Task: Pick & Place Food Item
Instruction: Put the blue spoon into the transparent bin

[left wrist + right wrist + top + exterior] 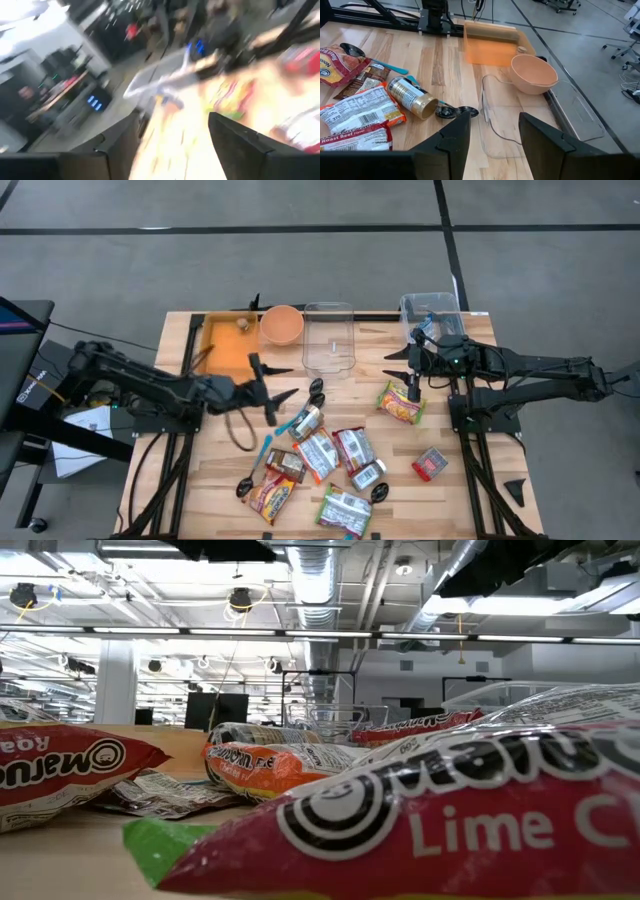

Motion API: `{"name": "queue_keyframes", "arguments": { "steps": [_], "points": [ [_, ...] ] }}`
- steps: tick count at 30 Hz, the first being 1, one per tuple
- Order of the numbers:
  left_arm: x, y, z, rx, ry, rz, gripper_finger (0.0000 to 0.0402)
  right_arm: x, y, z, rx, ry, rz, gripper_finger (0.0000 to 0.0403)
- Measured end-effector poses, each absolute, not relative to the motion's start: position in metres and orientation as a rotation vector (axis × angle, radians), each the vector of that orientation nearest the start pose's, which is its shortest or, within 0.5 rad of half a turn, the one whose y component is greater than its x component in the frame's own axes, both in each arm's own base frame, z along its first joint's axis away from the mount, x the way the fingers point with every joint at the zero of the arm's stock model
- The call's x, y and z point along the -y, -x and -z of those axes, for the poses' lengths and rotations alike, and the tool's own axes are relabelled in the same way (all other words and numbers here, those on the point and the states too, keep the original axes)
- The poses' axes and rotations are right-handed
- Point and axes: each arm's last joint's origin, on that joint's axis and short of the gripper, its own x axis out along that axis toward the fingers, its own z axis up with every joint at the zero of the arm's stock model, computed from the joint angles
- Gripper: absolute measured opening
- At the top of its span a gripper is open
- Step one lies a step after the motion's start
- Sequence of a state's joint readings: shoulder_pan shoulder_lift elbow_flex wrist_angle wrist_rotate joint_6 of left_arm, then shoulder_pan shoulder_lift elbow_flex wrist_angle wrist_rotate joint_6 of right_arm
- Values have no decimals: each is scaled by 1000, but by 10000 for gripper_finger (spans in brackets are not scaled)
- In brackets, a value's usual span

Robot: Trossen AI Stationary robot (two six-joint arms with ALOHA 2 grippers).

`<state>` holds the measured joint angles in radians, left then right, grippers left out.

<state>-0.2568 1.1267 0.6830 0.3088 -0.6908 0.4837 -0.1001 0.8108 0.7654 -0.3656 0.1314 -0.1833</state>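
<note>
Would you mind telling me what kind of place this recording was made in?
Probably an industrial lab or workshop. The low view shows exposed ceiling ducts and strip lights over a large open room, and the high view shows a wooden table standing on a bare concrete floor.

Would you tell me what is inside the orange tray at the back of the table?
One small round tan item sits near the back wall of the orange tray. The left arm covers the tray's near corner, so anything there is hidden.

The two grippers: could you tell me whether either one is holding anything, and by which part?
Nothing is held. The left gripper and the right gripper both show bare fingers with an empty gap between them.
</note>
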Motion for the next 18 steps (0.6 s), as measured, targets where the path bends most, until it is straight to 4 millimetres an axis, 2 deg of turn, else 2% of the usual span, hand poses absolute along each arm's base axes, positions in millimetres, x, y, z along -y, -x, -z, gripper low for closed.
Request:
{"name": "queue_keyframes", "arguments": {
  "steps": [10, 18],
  "points": [
    [58, -284, -281, -313, -474, -422, 327, 21, -173, -305, -432, 186, 189, 163],
    [62, -290, -277, -367, -486, -405, 357, 21, -173, -305, -435, 186, 189, 163]
  ]
}}
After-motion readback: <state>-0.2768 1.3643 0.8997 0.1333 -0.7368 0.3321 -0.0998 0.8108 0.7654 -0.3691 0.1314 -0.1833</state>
